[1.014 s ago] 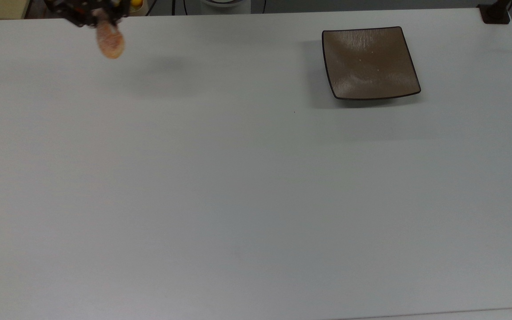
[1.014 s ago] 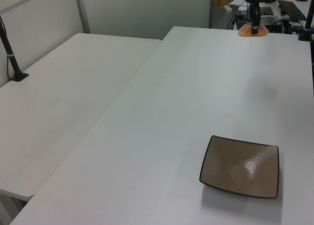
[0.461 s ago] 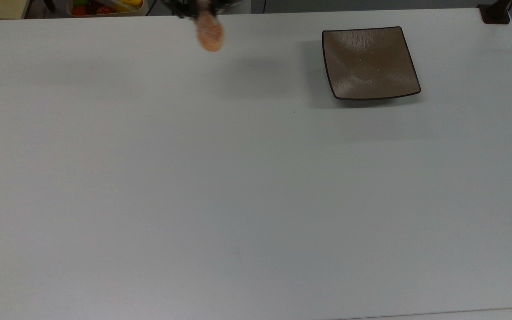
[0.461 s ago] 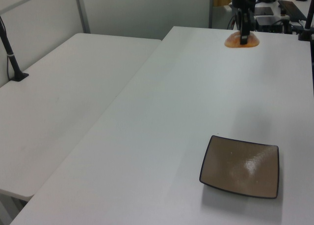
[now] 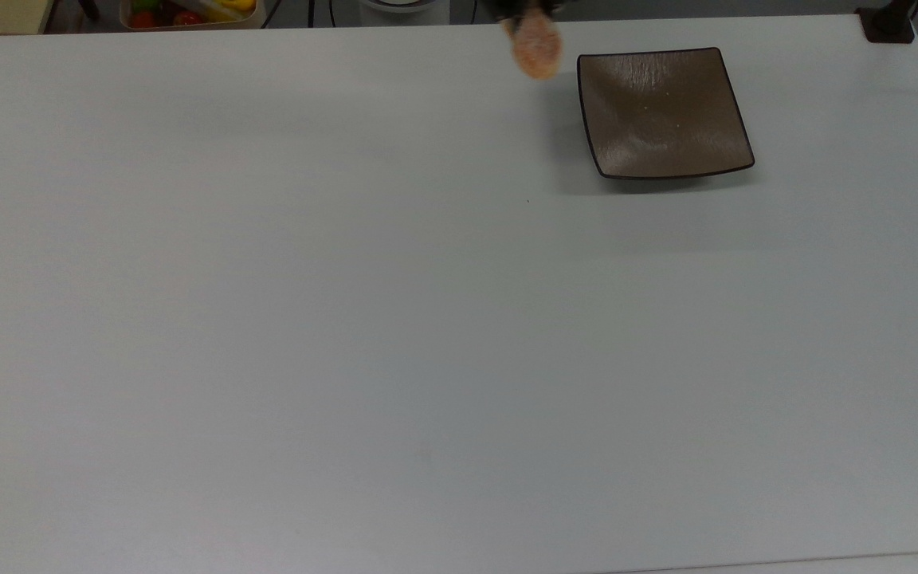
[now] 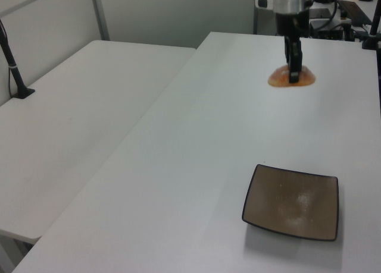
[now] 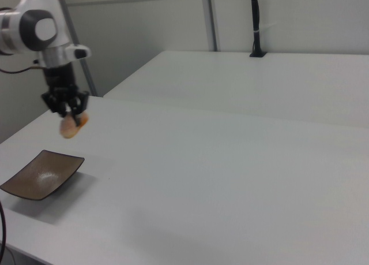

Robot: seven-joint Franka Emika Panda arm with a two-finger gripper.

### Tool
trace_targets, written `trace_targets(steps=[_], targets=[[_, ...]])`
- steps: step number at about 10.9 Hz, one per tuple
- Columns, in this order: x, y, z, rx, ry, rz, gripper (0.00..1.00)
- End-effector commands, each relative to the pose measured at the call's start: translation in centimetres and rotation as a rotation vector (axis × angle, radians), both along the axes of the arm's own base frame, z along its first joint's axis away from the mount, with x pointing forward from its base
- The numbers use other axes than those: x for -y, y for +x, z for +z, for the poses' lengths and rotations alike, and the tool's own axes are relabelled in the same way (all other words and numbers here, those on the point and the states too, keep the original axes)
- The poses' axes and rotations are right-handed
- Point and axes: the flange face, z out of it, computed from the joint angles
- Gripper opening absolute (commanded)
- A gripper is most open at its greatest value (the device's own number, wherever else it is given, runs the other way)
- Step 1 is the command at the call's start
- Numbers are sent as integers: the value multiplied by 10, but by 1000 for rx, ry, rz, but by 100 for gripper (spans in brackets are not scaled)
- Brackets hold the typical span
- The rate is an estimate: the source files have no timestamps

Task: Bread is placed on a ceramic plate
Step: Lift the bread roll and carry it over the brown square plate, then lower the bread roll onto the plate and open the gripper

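Observation:
My gripper point(image 6: 292, 75) point(image 7: 72, 116) is shut on the bread point(image 5: 536, 48) point(image 6: 291, 77) point(image 7: 72, 126), a small orange-brown oval roll that hangs in the air above the white table. The square brown ceramic plate point(image 5: 661, 112) point(image 6: 292, 201) point(image 7: 40, 174) rests on the table with nothing on it. In the top view the bread is just off the plate's left edge, near its far corner. In the right view it hovers above and slightly to the right of the plate.
A tray of colourful items point(image 5: 188, 12) stands beyond the table's far edge at the top view's left. A black post base point(image 5: 888, 24) sits at the far right corner. A second white table point(image 6: 77, 106) adjoins in the left view.
The gripper has carried the bread along the far edge toward the top view's right, from the far left corner to just beside the plate. The plate has not moved.

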Motion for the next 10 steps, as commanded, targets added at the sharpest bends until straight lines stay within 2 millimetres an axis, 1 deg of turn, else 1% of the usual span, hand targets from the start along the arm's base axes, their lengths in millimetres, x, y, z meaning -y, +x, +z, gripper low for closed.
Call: trace_targets(steps=[1,2,4,5,6,8,10], targets=[[-85,-24,-33,-25,8,-51,31],[-115,-33,-50,-15,7,-73,32],[-156,-35,-83,12,24,-139,32],[-174,-38,-100,23,37,-155,32],[-188,-41,-114,34,52,-162,32],[-207,-49,-148,22,32,-165,32],[-216,-55,-177,-8,-1,-152,33]])
